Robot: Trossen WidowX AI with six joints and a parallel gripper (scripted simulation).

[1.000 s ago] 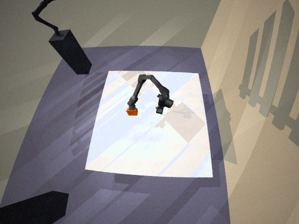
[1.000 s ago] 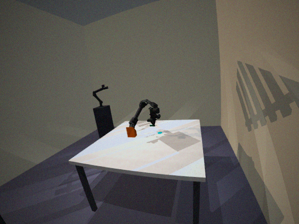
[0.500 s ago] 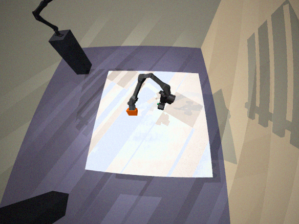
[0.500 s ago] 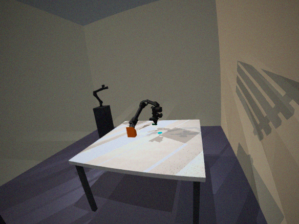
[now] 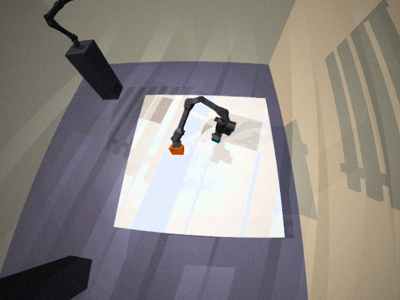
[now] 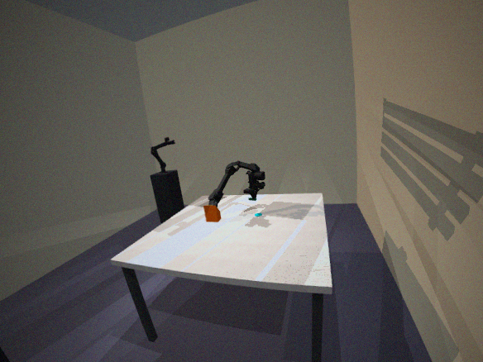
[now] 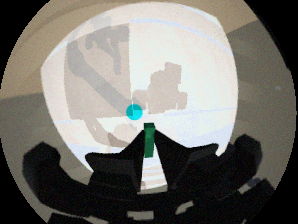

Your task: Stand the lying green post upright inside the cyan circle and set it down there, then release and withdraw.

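Observation:
My gripper (image 5: pixel 216 138) (image 6: pixel 252 197) (image 7: pixel 149 132) is shut on the green post (image 6: pixel 252 199) (image 7: pixel 149 145) and holds it above the table. In the exterior view the post looks roughly level, not upright; in the wrist view it runs lengthwise between the fingertips. In the top view the gripper hides most of it. The cyan circle (image 6: pixel 258 215) (image 7: pixel 134 112) is flat on the table, below the gripper. In the wrist view it shows just beyond the post's far end and a little left. In the top view the gripper covers part of it.
The white table (image 5: pixel 219 205) (image 6: pixel 231 252) carries the arm on its orange base (image 5: pixel 177 150) (image 6: pixel 212 214), left of the circle. Shadows cross the table top. A second arm stands on a black pedestal (image 5: pixel 94 70) (image 6: pixel 166 192) off the table, at the back left.

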